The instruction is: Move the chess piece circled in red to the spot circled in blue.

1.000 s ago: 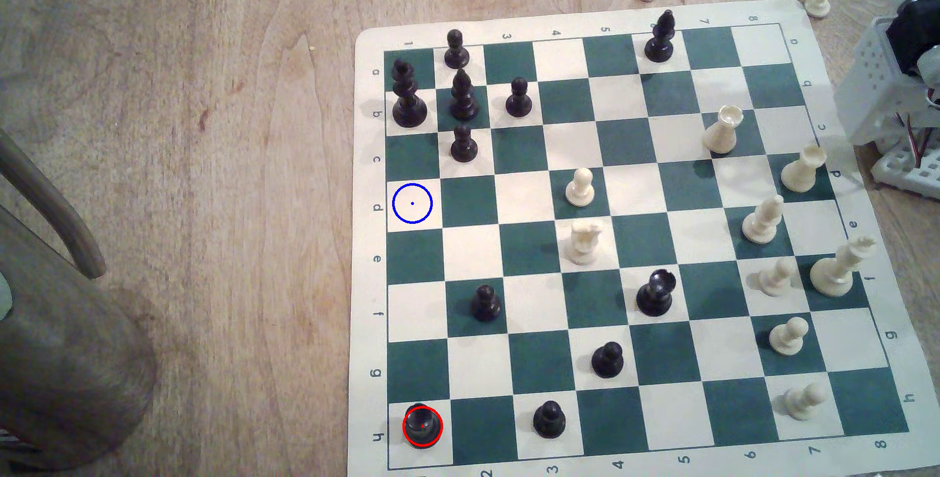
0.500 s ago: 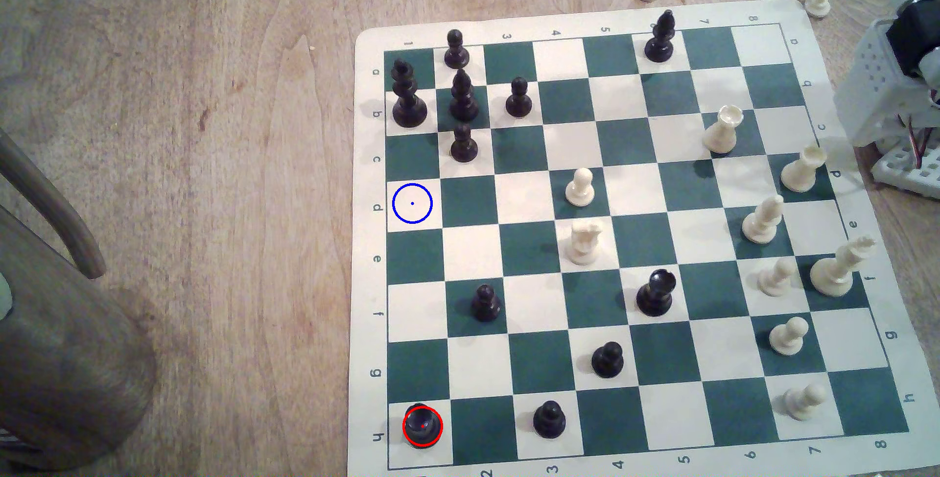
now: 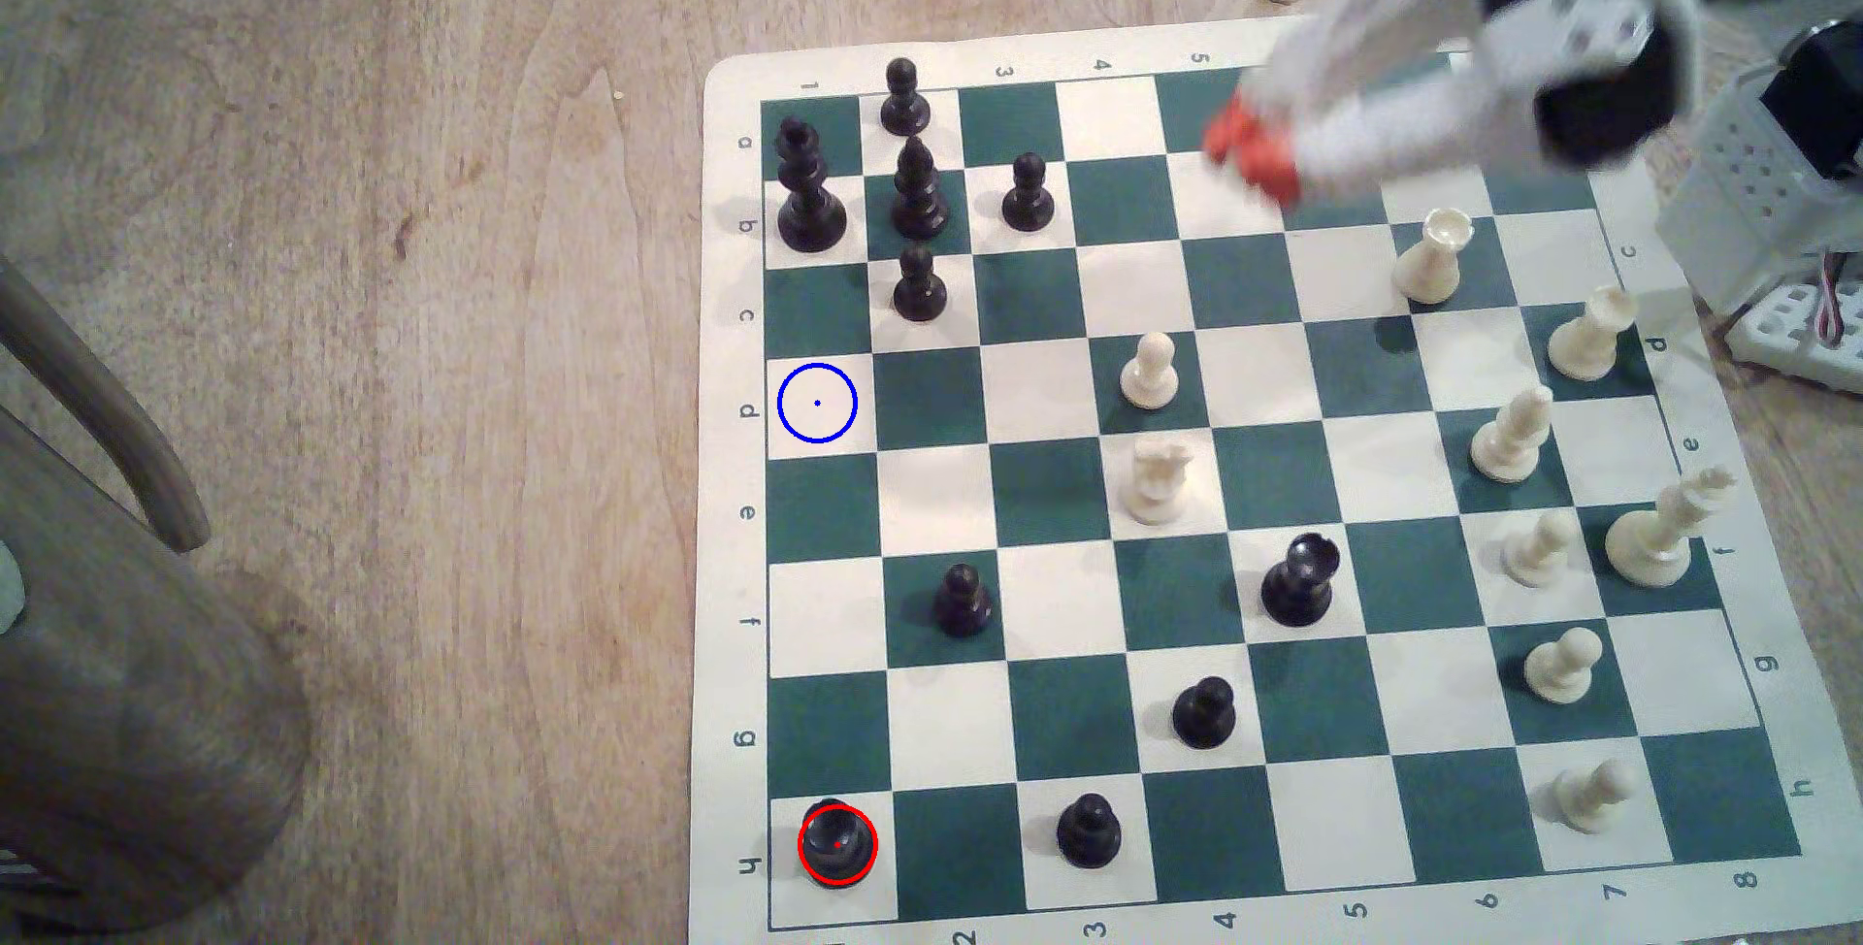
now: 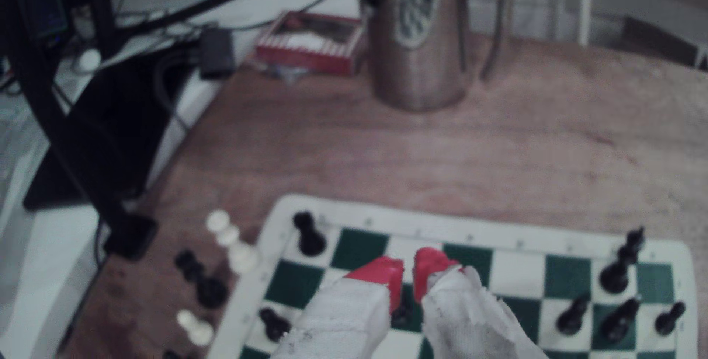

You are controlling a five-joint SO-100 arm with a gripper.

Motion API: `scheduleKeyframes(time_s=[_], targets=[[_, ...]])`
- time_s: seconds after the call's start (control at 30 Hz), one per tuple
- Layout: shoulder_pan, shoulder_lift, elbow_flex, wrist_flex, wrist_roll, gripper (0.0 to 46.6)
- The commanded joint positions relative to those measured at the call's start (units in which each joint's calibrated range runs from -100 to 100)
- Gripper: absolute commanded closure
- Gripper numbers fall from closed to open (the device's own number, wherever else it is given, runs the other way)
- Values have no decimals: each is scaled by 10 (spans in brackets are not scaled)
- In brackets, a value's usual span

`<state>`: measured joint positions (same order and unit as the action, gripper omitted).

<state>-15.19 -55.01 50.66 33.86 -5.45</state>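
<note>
A robot arm's red-tipped end effector (image 3: 1248, 149) hangs above the chessboard (image 3: 1260, 905) at roughly 1 o'clock in the exterior view, its tips a narrow gap apart and holding nothing. The black rook (image 3: 837, 844), ringed in red, stands on the corner square at about 7 o'clock; the blue-ringed square (image 3: 818, 403) lies toward 12 o'clock from it on the same edge file. The risk, judged from here: a low diagonal sweep across the board could topple pieces such as the white pawn (image 3: 1149, 371) mid-board.

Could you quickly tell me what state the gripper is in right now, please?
Gripper: red tips slightly apart with nothing between them, so open and empty.
</note>
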Motion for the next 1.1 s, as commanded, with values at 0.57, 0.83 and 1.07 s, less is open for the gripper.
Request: scheduleKeyframes(time_s=[0.57,0.83,1.07], targets=[[-70,407,-391,-6,-22,415],[-67,553,-514,-7,-25,417],[-69,633,-574,-5,-30,413]])
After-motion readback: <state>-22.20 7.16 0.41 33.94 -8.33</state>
